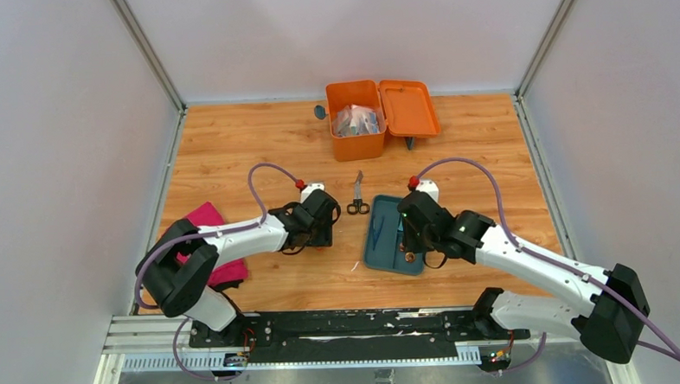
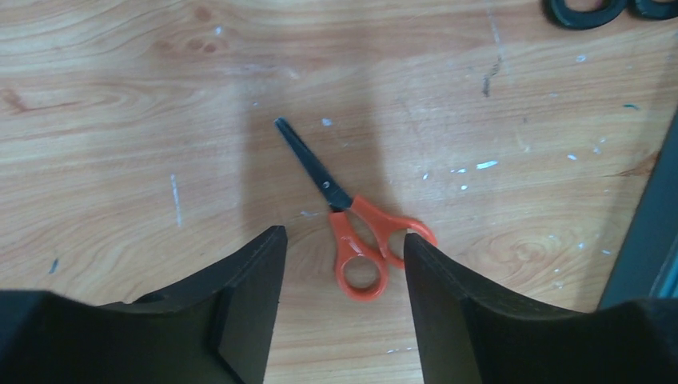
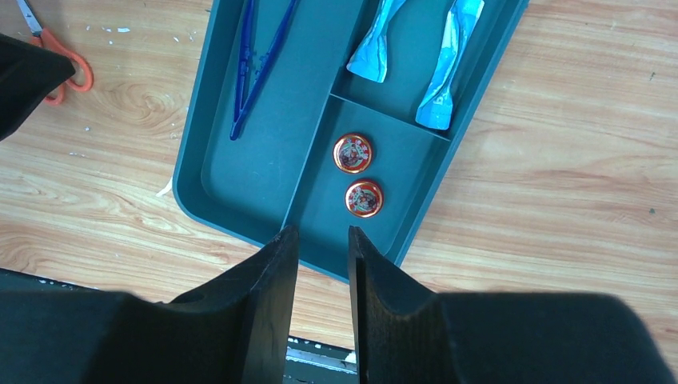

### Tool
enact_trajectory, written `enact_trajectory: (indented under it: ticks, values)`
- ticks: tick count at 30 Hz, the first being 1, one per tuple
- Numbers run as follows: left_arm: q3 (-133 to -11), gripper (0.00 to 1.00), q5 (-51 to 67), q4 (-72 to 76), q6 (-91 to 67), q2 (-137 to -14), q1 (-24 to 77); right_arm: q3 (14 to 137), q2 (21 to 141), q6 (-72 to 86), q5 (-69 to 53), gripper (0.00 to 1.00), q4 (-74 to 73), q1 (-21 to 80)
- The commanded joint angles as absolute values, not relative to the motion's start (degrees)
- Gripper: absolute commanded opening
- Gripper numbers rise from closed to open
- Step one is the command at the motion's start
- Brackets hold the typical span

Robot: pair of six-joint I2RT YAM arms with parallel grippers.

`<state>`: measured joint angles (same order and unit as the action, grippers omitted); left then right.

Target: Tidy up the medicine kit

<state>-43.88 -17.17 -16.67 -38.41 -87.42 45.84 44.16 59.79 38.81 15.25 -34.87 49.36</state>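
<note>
The medicine kit, an orange box, stands at the back of the table with its lid swung open to the right and clear packets inside. Orange-handled scissors lie flat on the wood. My left gripper is open just above them, its fingertips either side of the handle loops and the right one close against a loop. My right gripper hovers over the near edge of a teal tray, its fingers a narrow gap apart with nothing between them.
The tray holds blue tweezers, two blue sachets and two round red tins. Black-handled scissors lie between the kit and the tray. A pink cloth sits under the left arm.
</note>
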Motion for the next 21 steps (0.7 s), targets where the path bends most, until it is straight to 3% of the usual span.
enact_trajectory:
  ticks: [1,21]
  values:
    - [-43.0,0.63,-20.0,-21.4,-39.4,-85.9,45.6,43.2,59.0,40.1,17.1,0.34,-36.8,48.8]
    - [-49.9,0.64,-22.4,-24.3,-43.8,-90.5,45.5,41.1,56.9,40.4,17.4,0.34,-36.9,48.7]
